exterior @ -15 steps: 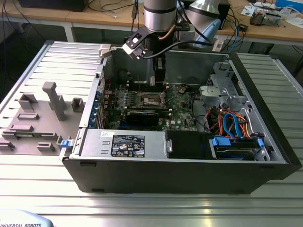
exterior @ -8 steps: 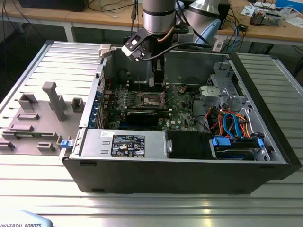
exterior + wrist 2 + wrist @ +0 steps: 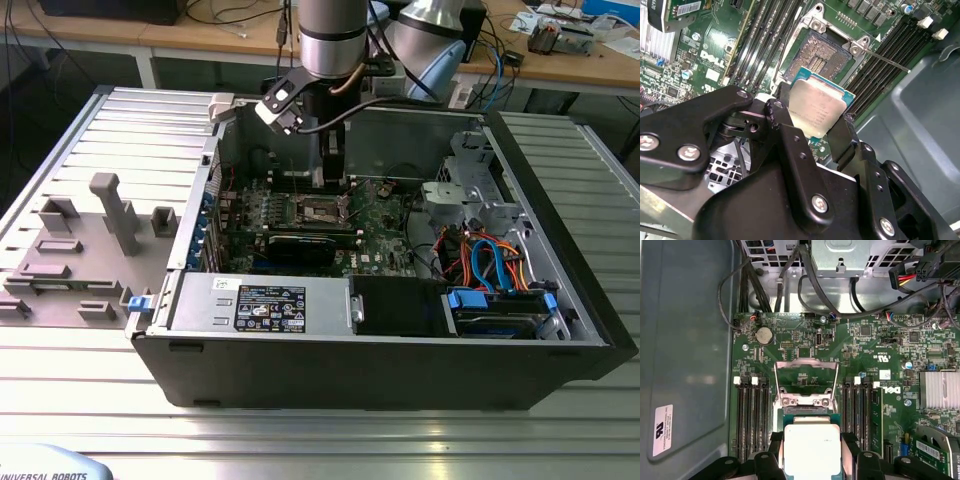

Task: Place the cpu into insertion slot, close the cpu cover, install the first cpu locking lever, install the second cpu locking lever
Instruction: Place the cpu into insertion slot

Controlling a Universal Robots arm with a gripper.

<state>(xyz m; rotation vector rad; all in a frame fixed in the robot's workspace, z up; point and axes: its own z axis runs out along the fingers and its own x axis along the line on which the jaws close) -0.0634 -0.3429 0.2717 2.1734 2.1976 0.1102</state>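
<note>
Two memory slot banks (image 3: 752, 420) flank insertion slot (image 3: 822, 57); tool (image 3: 812, 125) holds cpu (image 3: 817, 105), seemingly above.

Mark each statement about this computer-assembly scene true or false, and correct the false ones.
1. The jaws are clamped on the cpu. True.
2. The cpu already sits in the insertion slot. False: the slot is empty, with its contacts exposed, and the cpu is held clear of it.
3. The cpu cover is shut over the slot. False: it is swung open, and green board shows through its window.
4. Long black memory slots run along both sides of the insertion slot. True.
</note>
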